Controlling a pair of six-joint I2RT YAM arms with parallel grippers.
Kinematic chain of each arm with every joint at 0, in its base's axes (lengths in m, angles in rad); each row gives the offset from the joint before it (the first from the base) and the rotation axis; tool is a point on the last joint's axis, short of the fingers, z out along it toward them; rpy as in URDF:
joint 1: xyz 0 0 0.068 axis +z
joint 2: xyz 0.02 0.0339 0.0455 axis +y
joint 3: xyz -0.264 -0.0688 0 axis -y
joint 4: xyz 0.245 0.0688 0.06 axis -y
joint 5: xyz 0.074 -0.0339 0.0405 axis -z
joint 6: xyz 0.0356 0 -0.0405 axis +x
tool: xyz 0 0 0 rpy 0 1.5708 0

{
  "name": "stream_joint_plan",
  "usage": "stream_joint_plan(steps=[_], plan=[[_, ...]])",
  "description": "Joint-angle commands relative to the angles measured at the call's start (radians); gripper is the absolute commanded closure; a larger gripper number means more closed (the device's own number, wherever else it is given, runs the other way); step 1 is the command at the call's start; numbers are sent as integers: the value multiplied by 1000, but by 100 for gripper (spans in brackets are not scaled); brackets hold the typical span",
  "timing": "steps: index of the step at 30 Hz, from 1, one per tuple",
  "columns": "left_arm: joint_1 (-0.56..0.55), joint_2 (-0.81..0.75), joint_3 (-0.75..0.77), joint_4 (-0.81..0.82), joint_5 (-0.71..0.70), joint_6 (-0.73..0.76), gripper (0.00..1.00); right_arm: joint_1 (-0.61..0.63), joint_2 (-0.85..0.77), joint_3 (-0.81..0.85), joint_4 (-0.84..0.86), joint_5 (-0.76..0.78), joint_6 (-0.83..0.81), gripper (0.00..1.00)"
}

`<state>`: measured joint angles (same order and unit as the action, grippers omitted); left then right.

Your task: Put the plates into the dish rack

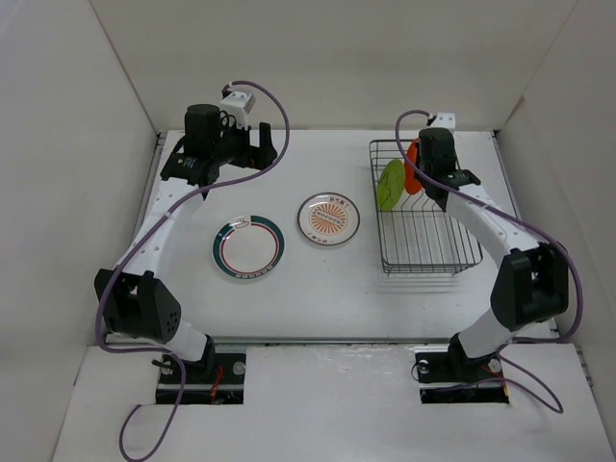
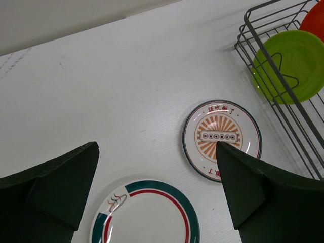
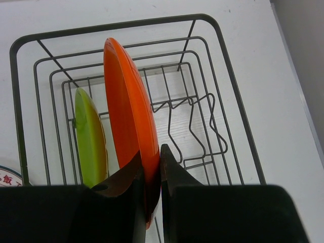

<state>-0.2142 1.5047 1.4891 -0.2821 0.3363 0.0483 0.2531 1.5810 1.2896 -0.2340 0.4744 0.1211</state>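
Note:
The black wire dish rack (image 1: 428,248) stands at the right. The lime green plate (image 1: 390,184) stands on edge in it, also in the right wrist view (image 3: 91,136). My right gripper (image 3: 151,157) is shut on the rim of the orange plate (image 3: 129,111) and holds it upright over the rack, right of the green plate; it shows at the rack's far end (image 1: 413,166). The ringed plate (image 1: 249,248) and sunburst plate (image 1: 328,218) lie flat on the table. My left gripper (image 2: 157,152) is open and empty above the table, behind the ringed plate (image 2: 147,215) and the sunburst plate (image 2: 220,136).
White walls enclose the table on the left, back and right. The rack's upright prongs (image 3: 197,121) lie right of the orange plate. The rack (image 2: 283,86) with the green plate (image 2: 291,63) shows at the right of the left wrist view.

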Motion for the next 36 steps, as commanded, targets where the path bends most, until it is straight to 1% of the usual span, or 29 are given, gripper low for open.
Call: stream_joint_plan(steps=[1, 3, 7, 10, 12, 14, 15, 16, 19, 20, 21, 22, 24, 25, 26, 28, 30, 32, 33, 35, 36], plan=[[-1, -14, 20, 24, -2, 12, 0, 18, 4, 47, 51, 21, 18, 100], [-1, -14, 20, 24, -2, 12, 0, 18, 13, 47, 51, 30, 18, 100], [-1, -23, 20, 24, -2, 12, 0, 28, 22, 47, 42, 41, 18, 91], [-1, -23, 11, 24, 7, 12, 0, 28, 33, 47, 33, 52, 28, 89], [-1, -23, 11, 24, 7, 21, 0, 28, 42, 47, 33, 52, 28, 85], [-1, -23, 11, 24, 7, 21, 0, 28, 42, 47, 33, 52, 38, 78], [-1, -23, 11, 24, 7, 21, 0, 28, 42, 47, 33, 52, 38, 69], [-1, -23, 11, 24, 7, 21, 0, 28, 42, 47, 24, 52, 38, 56], [-1, -32, 2, 24, -3, 21, 0, 28, 42, 47, 24, 52, 38, 56], [-1, -32, -10, 24, -3, 31, 0, 28, 42, 47, 15, 52, 38, 49], [-1, -41, -10, 34, -20, 32, 0, 28, 42, 57, 15, 52, 38, 45], [15, -41, -22, 43, -31, 32, 0, 28, 42, 57, 15, 61, 38, 45], [38, -52, -35, 53, -31, 32, 0, 28, 24, 66, 4, 61, 38, 39], [51, -52, -35, 54, -31, 32, 0, 28, 24, 66, -5, 61, 38, 34], [82, -52, -35, 54, -45, 32, 0, 28, 7, 66, -5, 73, 38, 30], [113, -52, -35, 41, -65, 32, 0, 28, -33, 76, -30, 85, 38, 20], [154, -52, -35, -3, -127, 42, 0, 28, -65, 76, -54, 110, 49, 0], [186, -41, -73, -29, -170, 68, 0, 28, -117, 86, -68, 101, 49, 0], [232, -41, -96, -40, -171, 82, 0, 18, -137, 86, -68, 60, 49, 0], [278, -76, -183, -51, -136, 108, 0, 18, -200, 50, -68, 1, 58, 0], [323, -90, -216, -51, -119, 122, 0, 18, -222, 33, -59, -60, 67, 0]])
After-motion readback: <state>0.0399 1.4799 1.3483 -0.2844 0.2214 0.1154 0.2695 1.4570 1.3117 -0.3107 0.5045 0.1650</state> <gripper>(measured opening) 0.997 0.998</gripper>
